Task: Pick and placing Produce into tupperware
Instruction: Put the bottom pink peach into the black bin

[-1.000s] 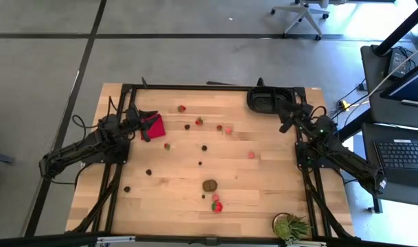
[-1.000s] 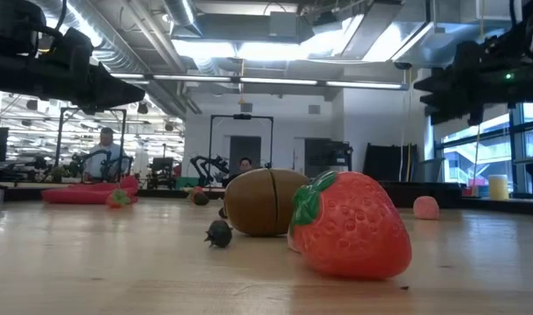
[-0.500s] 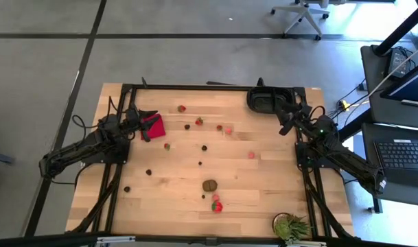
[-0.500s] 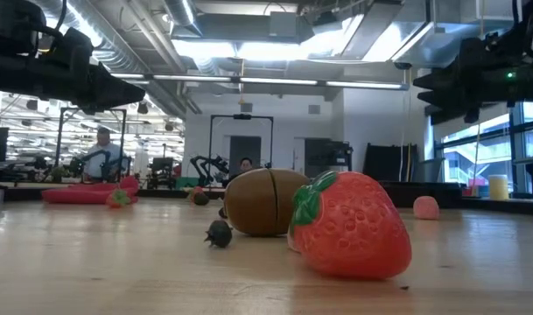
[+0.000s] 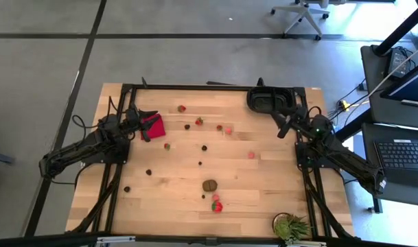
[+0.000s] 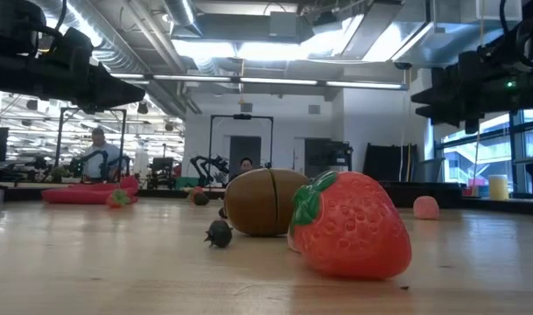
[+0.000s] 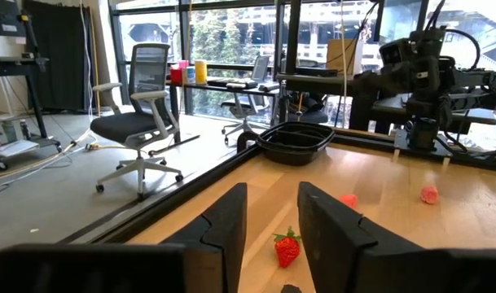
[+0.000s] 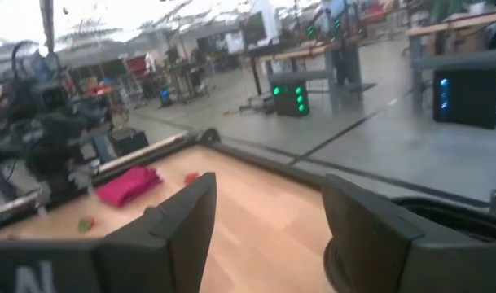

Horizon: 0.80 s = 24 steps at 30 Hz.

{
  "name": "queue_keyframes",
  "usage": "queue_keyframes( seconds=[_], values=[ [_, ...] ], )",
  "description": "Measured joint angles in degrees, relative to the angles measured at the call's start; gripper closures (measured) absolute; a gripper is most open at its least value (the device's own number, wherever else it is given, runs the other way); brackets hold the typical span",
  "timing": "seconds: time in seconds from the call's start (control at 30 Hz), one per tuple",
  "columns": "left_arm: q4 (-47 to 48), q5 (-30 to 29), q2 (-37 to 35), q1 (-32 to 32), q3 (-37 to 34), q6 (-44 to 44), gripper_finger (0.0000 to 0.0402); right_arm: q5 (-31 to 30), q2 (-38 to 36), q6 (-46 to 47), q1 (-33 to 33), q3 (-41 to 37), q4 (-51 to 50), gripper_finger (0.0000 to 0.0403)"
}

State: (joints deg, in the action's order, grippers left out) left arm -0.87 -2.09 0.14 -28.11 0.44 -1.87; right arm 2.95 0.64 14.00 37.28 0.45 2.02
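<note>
The produce lies scattered on the wooden table: red strawberries (image 5: 182,108) (image 5: 216,205), pink pieces (image 5: 251,155), small dark round ones (image 5: 204,147) and a brown lump (image 5: 209,184). In the low view the big strawberry (image 6: 349,223) and the lump (image 6: 262,201) rest side by side. The black tupperware (image 5: 267,101) sits at the far right corner. My right gripper (image 5: 281,125) (image 8: 268,212) hangs open just near of the tupperware. My left gripper (image 5: 147,125) (image 7: 272,220) waits nearly closed over the red cloth (image 5: 154,125) at the left.
A spiky green plant (image 5: 291,226) stands at the near right corner. Black frame rails (image 5: 215,87) run along the table's edges. The right wrist view shows the red cloth (image 8: 127,185) and the tupperware's rim (image 8: 443,216). People and workbenches fill the room behind the table.
My right gripper has drifted a little away from the tupperware, toward the table's near edge and slightly down. It has stayed open.
</note>
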Motion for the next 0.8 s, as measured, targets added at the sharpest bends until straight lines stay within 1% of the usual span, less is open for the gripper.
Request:
queue_keyframes(
  seconds=[0.17,0.37,0.47,0.63,0.8],
  values=[
    [0.0,0.0,0.0,0.0,0.0,0.0,0.0308,4.1,0.0,-2.4,0.0,0.0,0.0,0.0176],
    [0.0,0.0,0.0,0.0,0.0,-0.8,0.0319,4.4,0.0,-2.5,0.0,0.0,0.2,0.0176],
    [0.0,0.0,0.0,0.0,0.0,-0.9,0.0324,5.8,0.1,-2.9,0.0,0.9,-0.1,0.0176],
    [0.0,0.0,0.0,0.0,0.0,-0.9,0.0333,8.9,1.7,-4.6,-0.1,7.0,-1.5,0.0176],
    [0.0,0.0,0.0,0.0,0.0,-0.7,0.0342,9.8,8.0,-10.6,-2.4,15.2,-7.6,0.0176]
  ],
)
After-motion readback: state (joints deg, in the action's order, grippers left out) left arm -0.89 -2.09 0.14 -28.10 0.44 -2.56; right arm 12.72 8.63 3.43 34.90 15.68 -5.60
